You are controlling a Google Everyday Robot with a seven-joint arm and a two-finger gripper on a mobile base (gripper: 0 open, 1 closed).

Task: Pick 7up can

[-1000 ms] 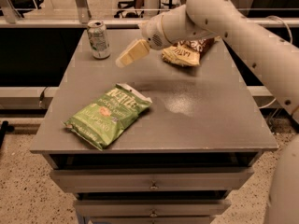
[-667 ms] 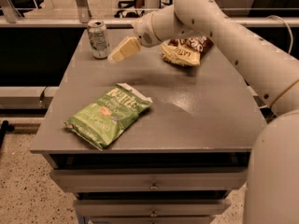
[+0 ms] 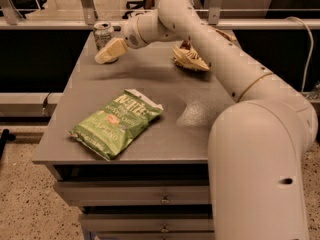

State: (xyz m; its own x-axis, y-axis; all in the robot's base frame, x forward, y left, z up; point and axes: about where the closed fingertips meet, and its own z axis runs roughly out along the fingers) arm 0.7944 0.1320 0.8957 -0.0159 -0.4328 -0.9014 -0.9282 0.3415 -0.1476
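At the far left corner of the table (image 3: 165,86), the can (image 3: 103,32) stands upright, its silver top and pull tab showing. The gripper (image 3: 106,53) hangs just in front of it, pointing down and left, and its cream tip covers the foot of the can; whether they touch I cannot tell, but the gripper is open. A second ago it was well to the right of the can, near the brown bag (image 3: 190,59); since then it has swung leftward across the back of the table. The arm (image 3: 220,54) reaches from the right foreground, where its big rounded joint now fills more of the view than before. The can has not moved. The green bag (image 3: 116,124) lies flat near the front left, and the brown bag sits at the back, both where they were.
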